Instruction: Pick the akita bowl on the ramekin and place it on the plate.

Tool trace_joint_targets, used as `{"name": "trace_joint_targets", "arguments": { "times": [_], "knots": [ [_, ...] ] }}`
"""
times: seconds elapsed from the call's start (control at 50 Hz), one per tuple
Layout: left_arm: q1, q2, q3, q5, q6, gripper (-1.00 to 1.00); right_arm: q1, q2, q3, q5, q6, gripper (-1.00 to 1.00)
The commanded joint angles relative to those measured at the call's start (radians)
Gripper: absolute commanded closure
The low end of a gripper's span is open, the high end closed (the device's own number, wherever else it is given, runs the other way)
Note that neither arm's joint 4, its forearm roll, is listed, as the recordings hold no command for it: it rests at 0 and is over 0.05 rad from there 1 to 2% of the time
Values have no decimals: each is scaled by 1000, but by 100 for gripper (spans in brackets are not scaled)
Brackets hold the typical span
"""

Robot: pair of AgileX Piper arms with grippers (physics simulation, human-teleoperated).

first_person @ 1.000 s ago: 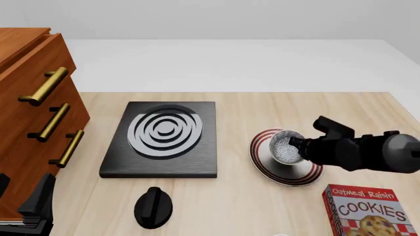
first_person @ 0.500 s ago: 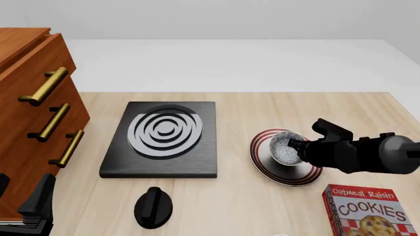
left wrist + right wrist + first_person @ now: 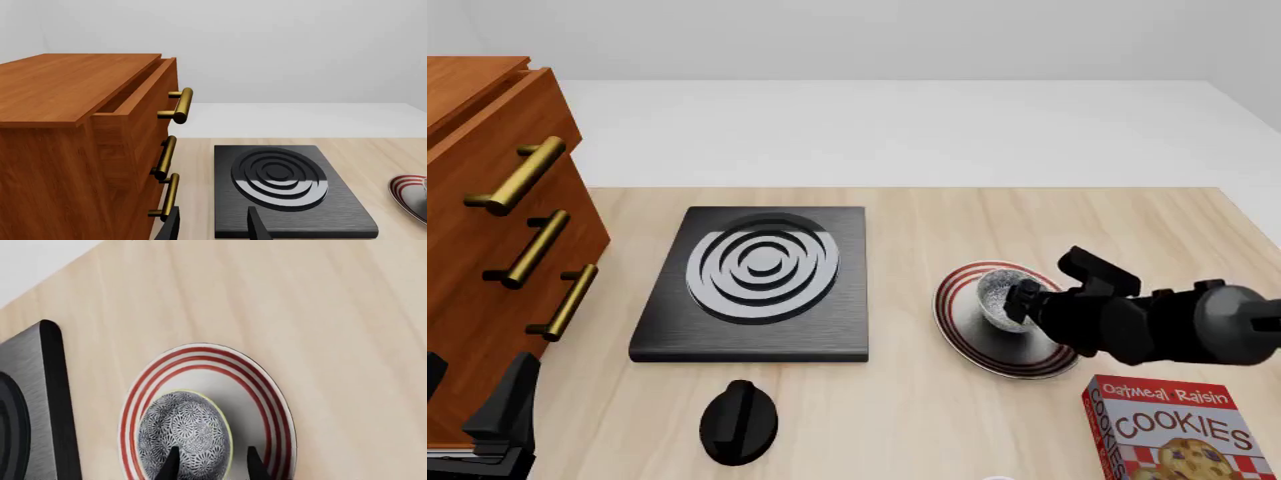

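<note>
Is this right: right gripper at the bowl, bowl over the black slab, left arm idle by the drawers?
Not quite. The bowl is over the plate, not the slab; the right wrist view shows it inside the red rings. The rest holds: right gripper at the bowl, left gripper by the drawers.

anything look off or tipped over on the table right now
Nothing spilled or damaged. The bowl sits off-centre on the plate, toward its stove-side rim. The cabinet's top drawer is slightly open.

High front view, 2 wrist close-ups
</note>
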Motion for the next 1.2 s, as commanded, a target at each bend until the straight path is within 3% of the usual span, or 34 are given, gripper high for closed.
{"name": "trace_joint_targets", "arguments": {
  "times": [0.02,0.18,0.2,0.44,0.46,0.54,0.58,0.6,0.7,0.72,0.74,0.86,0.96,1.0,1.04,1.2],
  "knots": [
    [0,0,0,0,0,-100,9,-27,16,-3,17,-100],
    [0,0,0,0,0,-100,-8,-91,29,22,10,-100],
    [0,0,0,0,0,-100,-35,-108,14,44,-21,-100],
    [0,0,0,0,0,-100,-86,-325,11,177,-72,-100],
    [0,0,0,0,0,-100,-95,-354,3,199,-97,-100],
    [0,0,0,0,0,-100,-98,-430,19,236,-80,-100],
    [0,0,0,0,0,-100,-111,-490,8,276,-118,-100],
    [0,0,0,0,0,-100,-111,-508,15,285,-101,-100],
    [0,0,0,0,0,-100,-124,-665,8,382,-147,-100],
    [0,0,0,0,0,-100,-105,-711,22,401,-111,-100],
    [0,0,0,0,0,-100,-104,-766,10,441,-142,-100],
    [0,0,0,0,0,-100,-81,-938,14,544,-127,-100],
    [0,0,0,0,0,-100,-132,-1101,-19,657,-175,-100],
    [0,0,0,0,0,-100,-105,-1175,-9,701,-141,-100],
    [0,0,0,0,0,-100,-116,-1236,-15,739,-162,-100],
    [0,0,0,0,0,-100,-126,-1411,-4,841,-159,-100]
  ]
}}
